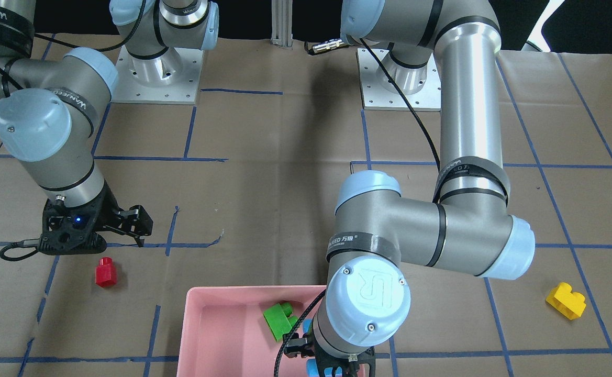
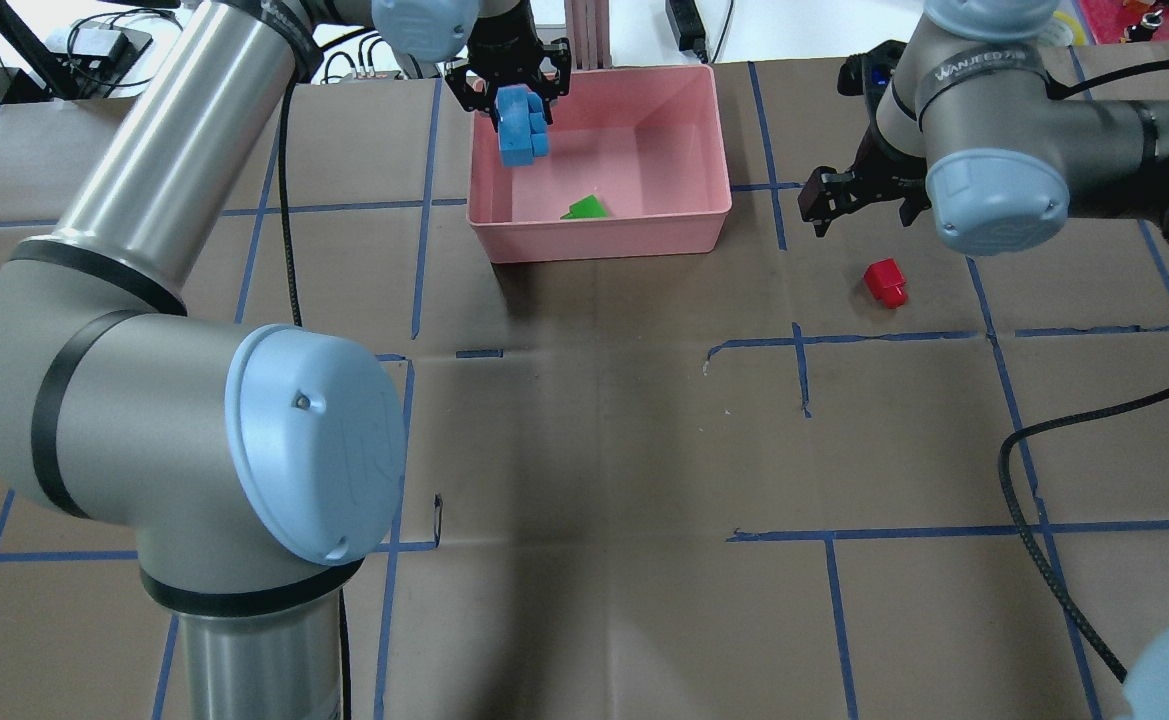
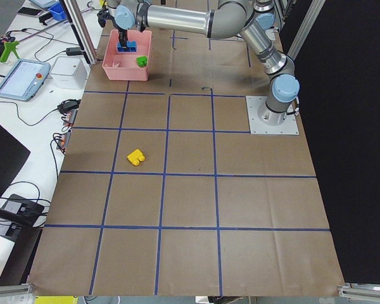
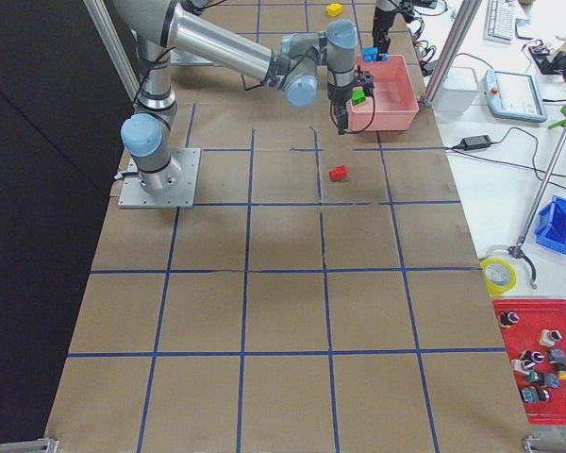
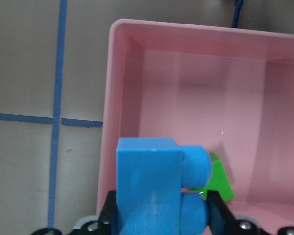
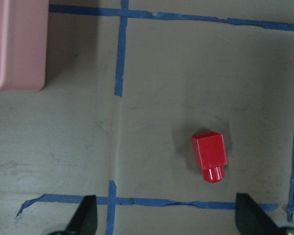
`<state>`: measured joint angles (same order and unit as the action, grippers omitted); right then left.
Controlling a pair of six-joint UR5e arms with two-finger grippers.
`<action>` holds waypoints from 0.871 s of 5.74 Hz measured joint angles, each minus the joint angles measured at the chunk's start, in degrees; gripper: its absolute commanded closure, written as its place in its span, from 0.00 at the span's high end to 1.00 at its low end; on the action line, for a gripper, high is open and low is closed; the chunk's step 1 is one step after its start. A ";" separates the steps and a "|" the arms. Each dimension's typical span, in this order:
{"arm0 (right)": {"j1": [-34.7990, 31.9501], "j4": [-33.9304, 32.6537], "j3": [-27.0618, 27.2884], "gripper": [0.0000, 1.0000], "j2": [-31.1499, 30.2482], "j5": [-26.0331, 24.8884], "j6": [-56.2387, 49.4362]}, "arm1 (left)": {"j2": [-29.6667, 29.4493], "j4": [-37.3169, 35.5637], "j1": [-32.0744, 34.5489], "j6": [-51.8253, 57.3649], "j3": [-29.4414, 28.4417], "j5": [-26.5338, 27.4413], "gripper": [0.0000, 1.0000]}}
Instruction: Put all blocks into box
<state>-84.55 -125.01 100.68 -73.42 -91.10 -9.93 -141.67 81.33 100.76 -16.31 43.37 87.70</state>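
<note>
My left gripper point(image 2: 516, 100) is shut on the blue brick point(image 2: 520, 125) and holds it above the left side of the pink tray point(image 2: 599, 240). In the left wrist view the blue brick point(image 5: 152, 186) sits between the jaws over the tray wall point(image 5: 122, 98). The green brick point(image 2: 584, 208) lies inside the tray. My right gripper point(image 2: 859, 205) is open and empty, hovering just beyond the red brick point(image 2: 885, 281), which lies on the table point(image 6: 209, 155). The yellow brick point(image 1: 566, 300) lies on the table far out on my left side.
Brown paper with blue tape lines covers the table. A black cable point(image 2: 1034, 480) runs over its right part. The arm bases point(image 1: 156, 78) stand at the robot's edge. The left arm's elbow point(image 1: 421, 230) hangs over the table near the tray.
</note>
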 measured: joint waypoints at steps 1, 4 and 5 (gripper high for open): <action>1.68 -4.94 2.46 0.99 1.72 0.08 -2.53 | -1.39 -2.14 -0.01 -0.04 -0.02 0.04 0.98; 5.02 -14.24 5.14 0.99 6.96 0.87 -5.33 | 1.39 -3.99 -0.45 0.53 0.52 0.21 0.99; 5.44 -16.62 5.52 0.99 8.78 1.11 -7.08 | 5.29 -1.58 -2.27 2.27 1.04 0.16 0.99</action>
<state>-79.10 -141.63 106.20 -64.64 -89.98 -17.01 -136.38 79.76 98.48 -14.05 44.41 87.86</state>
